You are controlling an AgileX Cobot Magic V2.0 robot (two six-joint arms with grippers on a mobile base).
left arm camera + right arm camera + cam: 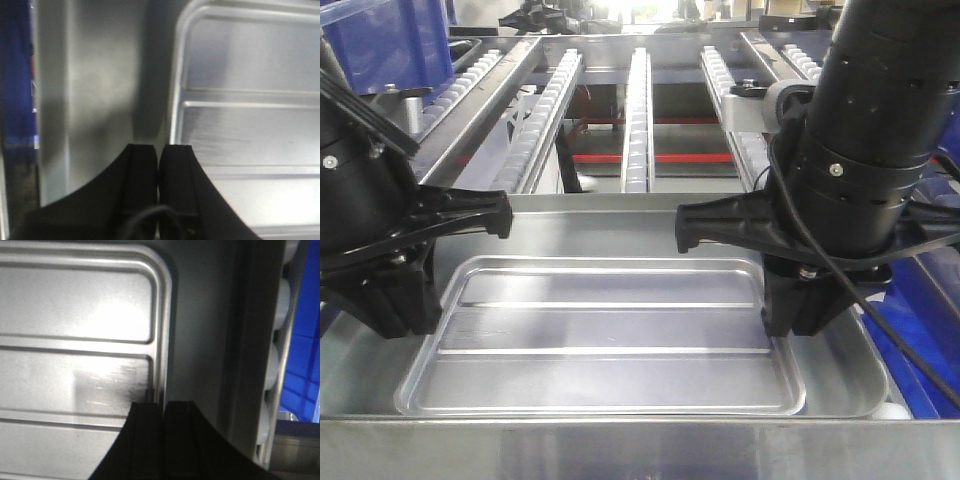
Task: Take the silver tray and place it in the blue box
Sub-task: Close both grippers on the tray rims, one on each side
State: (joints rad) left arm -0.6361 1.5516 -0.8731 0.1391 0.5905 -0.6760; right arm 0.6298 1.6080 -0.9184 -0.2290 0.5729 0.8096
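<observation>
Where it lies, silver tray (600,335), shiny, two-ribbed

The 2 wrist frames crop the silver tray (250,135), left view blurred; side rims vanish beneath left gripper (159,150) and right gripper (162,407).

The silver tray (600,340) lies flat inside the larger pan (845,365). The left gripper (159,147) sits at its left rim and the right gripper (162,405) at its right rim. Roller tracks (638,110) run behind, and what seems to be the blue box (390,40) stands beyond, far left.
</observation>
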